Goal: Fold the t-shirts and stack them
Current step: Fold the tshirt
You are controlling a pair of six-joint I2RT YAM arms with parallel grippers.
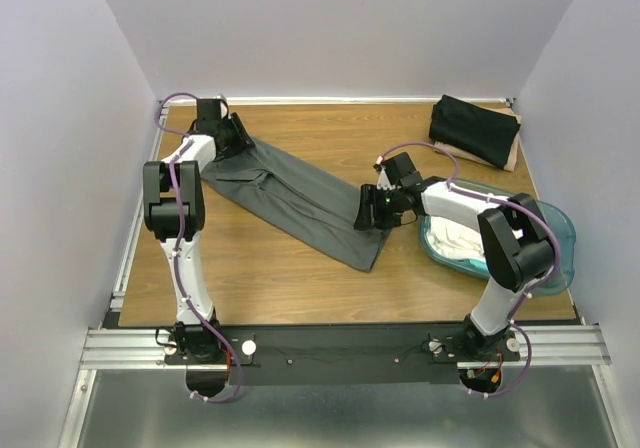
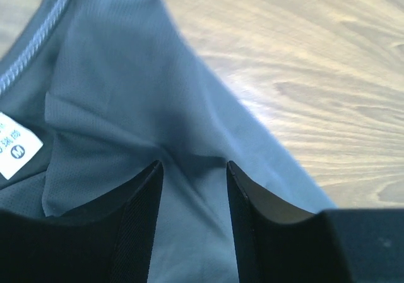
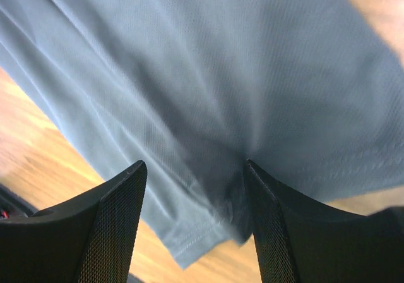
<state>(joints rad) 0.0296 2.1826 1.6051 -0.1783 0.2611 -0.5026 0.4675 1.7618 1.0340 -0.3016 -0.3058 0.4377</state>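
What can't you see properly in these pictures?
- Small white size label inside the dark grey fabric t-shirt: left wrist view, cut off by the edge, print blurred.
- White cloth in the translucent teal plastic tub: top view, right arm covers it.
- Folded black t-shirt: too small for detail.

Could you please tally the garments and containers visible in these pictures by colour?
Dark grey t-shirt, stretched between the two grippers: 1
Black folded t-shirt, far right corner: 1
White garments in the tub, number unclear: at least 1
Teal tub: 1
Total: at least 4
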